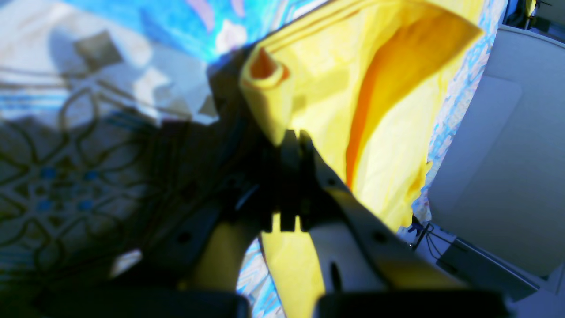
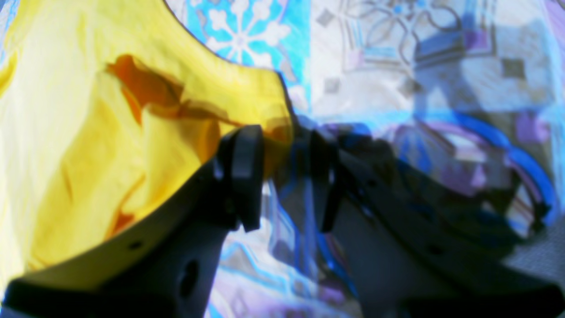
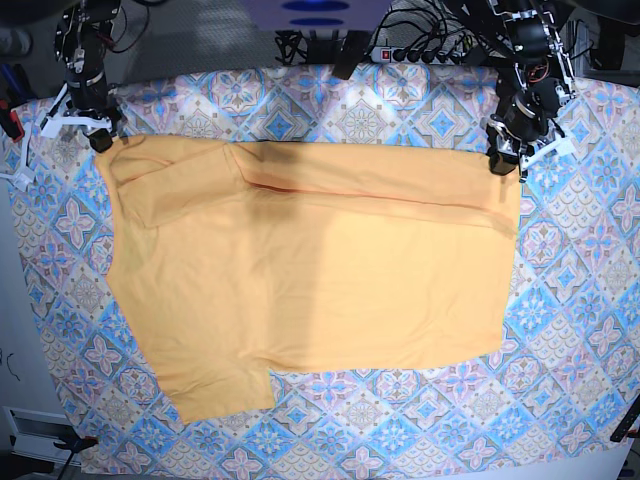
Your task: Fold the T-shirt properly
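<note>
A large, plain yellow-orange, short-sleeved cotton T-shirt (image 3: 310, 280) is being displayed spread across the blue-and-pink tile-patterned cloth (image 3: 585, 330) that is covering the table, and it is occupying most of the cloth's middle. Its far edge is being shown folded over toward the near side, so that a doubled band is running along the edge of the T-shirt nearest the arms, with a crease line and a darker shadowed patch being seen in that band. One short sleeve is being seen at the shirt's near corner, on the base view's left, and another sleeve is lying folded over the body at the far corner on that same side. The fabric is lying mostly flat, with soft wrinkles.

The left gripper (image 1: 291, 137) is being shown at the T-shirt's far corner on the base view's right; its dark jaws are being held pressed together on a pinched fold of the yellow fabric, which is being lifted into a loose, shadowed billow beside the patterned cloth.

The right gripper (image 2: 287, 168) is being shown at the T-shirt's opposite far corner, on the base view's left. Its jaws are being held parted, with a visible gap between them; the corner of the T-shirt is being seen just at one fingertip, not clamped.
</note>
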You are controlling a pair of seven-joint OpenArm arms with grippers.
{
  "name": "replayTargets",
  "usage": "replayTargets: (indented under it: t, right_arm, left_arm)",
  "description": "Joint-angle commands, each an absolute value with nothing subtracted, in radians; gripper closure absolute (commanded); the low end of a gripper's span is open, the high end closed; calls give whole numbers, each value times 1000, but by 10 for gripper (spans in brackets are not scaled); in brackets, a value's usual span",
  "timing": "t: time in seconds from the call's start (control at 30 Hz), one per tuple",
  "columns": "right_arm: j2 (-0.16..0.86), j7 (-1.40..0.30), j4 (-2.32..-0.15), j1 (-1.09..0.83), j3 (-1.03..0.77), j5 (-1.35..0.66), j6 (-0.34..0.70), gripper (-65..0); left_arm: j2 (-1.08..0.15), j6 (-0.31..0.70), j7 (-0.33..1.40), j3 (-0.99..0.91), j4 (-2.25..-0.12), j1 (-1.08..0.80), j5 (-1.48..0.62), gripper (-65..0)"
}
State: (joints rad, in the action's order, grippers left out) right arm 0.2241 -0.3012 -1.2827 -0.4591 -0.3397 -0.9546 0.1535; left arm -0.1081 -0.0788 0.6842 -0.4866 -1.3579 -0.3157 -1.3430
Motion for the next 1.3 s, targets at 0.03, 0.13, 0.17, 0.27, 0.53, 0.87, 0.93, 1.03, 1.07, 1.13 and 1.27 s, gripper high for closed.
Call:
replayTargets:
  t: [0.03,0.13,0.17,0.27,0.53,0.87,0.93,1.03,1.07,1.13,1.27]
  right_arm:
    - [231,-332,-1291,-461,-338,-954,153,-186]
    - [231,-334,-1291,-453,-338,-954,153,-186]
    - [231,-334,-1291,-449,-337,-954,153,-185]
    - [231,-334,-1290,-449,-311,-954,153,-183]
    - [231,-334,-1287,-427,-277,-954,153,0]
    - [232,-326,-1359,-507,-289,-955,153,0]
    - [232,-326,-1379,-527,-297,-955,153,0]
    - [232,-329,-1397,-552,-329,-955,153,0]
    - [232,-329,-1397,-559,-338,-955,153,0]
    - [232,-332,-1397,-568,-360,-955,154,0]
    - [232,-332,-1394,-599,-400,-955,219,0]
  left_arm:
    - [-116,-65,687,-489,-1377,-312,-1353,0]
    - [-116,-65,685,-489,-1377,-312,-1353,0]
    - [-116,-65,685,-489,-1377,-312,-1353,0]
    - [-116,-65,685,-489,-1377,-312,-1353,0]
    - [-114,-65,685,-489,-1377,-320,-1353,0]
    - [-116,-10,687,-489,-1389,-392,-1360,0]
    - [-114,-10,687,-489,-1420,-414,-1360,0]
    - [-114,-10,687,-489,-1468,-447,-1360,0]
    - [-114,-10,687,-490,-1480,-456,-1360,0]
    - [-114,-10,687,-490,-1492,-475,-1360,0]
    - [-119,-10,687,-493,-1492,-510,-1362,0]
